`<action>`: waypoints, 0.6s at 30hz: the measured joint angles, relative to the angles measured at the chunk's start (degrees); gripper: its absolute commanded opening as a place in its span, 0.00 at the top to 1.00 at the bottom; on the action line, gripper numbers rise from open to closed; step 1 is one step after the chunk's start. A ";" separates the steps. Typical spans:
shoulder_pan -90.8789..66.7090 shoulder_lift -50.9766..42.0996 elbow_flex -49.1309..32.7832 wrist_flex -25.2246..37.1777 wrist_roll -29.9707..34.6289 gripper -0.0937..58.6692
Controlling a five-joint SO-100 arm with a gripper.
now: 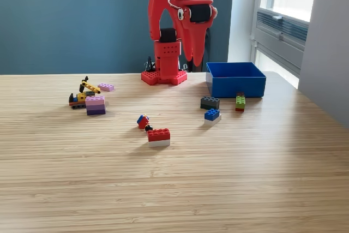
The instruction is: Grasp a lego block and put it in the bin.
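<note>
Nearest item: a red-on-white brick stack (pixel 158 136) lies closest to the camera, near the middle of the wooden table (pixel 174 189).
Small red-blue piece: a tilted little build (pixel 143 121) sits just beside that stack, at its 10 o'clock; a tiny dark part touches or nearly touches it, too small to settle.
Blue brick: a blue-on-white brick (pixel 212 115) lies at 2 o'clock from the red stack, well apart from it.
Dark grey brick: flat brick (pixel 209 102) just beside the blue brick, at its 12 o'clock.
Green stack: green and red narrow bricks (pixel 240 102) stand near the bin's front wall, at 3 o'clock from the grey brick.
Bin: blue box (pixel 236 85) at the table's far side on the exterior view's right, at 3 o'clock from the arm's base; no brick is visible inside from this angle.
Left cluster: a purple stack (pixel 95 105), a yellow-orange-black build (pixel 82 95) touching it, and a pink plate (pixel 106 87) near them, on the exterior view's left.
Arm: red arm folded above its base (pixel 164 75) at the table's far edge.
Gripper: gripper (pixel 194 58) points down, above the table between base and bin, fingers drawn close together, holding nothing.
</note>
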 measured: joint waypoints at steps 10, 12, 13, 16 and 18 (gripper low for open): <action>0.00 0.00 0.00 0.00 0.70 0.73; 0.00 0.00 0.00 0.00 0.70 0.73; 0.00 0.00 0.00 0.00 0.70 0.73; 0.00 0.00 1.32 -0.18 0.70 0.73; 0.00 0.00 2.02 -1.14 0.62 0.72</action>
